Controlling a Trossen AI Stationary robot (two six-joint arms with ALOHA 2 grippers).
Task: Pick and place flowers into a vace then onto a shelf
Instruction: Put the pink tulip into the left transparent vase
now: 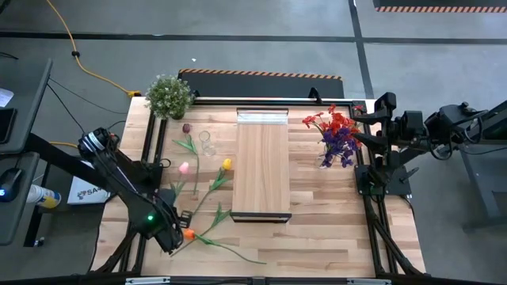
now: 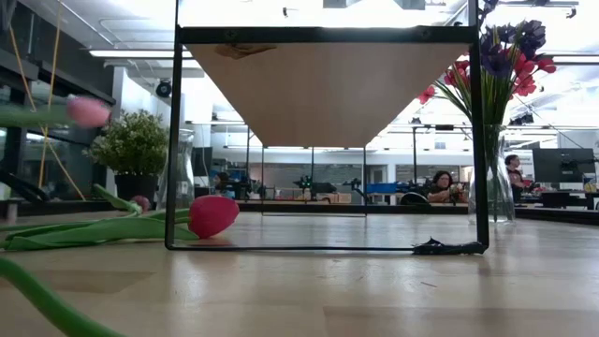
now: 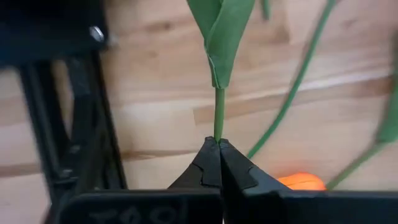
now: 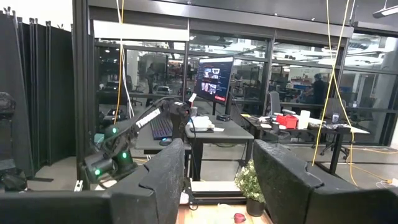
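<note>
Several flowers lie on the plank table left of the shelf (image 1: pixel 262 170): a maroon head (image 1: pixel 187 127), a yellow one (image 1: pixel 227 164) and an orange one (image 1: pixel 188 233). My left gripper (image 1: pixel 176 236) is at the near left, pointing down, shut on the stem of the pink flower (image 1: pixel 184 167). In the low view its pink head (image 2: pixel 89 110) shows blurred, above the tabletop. An empty clear vase (image 1: pixel 206 142) stands near the maroon head. My right gripper (image 1: pixel 366 119) waits raised at the right edge, open and with nothing in it (image 4: pixel 217 162). My left gripper (image 3: pixel 219 142) pinches the pink flower's thin green stem (image 3: pixel 219 124) between its two fingertips, below a folded leaf (image 3: pixel 222 37). The fingers come from above, pointing down. The stem runs on from the fingertips toward the table's far side. The head end is off the table.
A second clear vase with red and purple flowers (image 1: pixel 339 136) stands right of the shelf, near my right arm. A bushy potted plant (image 1: pixel 169 95) stands at the far left corner. Black frame rails (image 1: pixel 150 158) run along the table's left and right edges.
</note>
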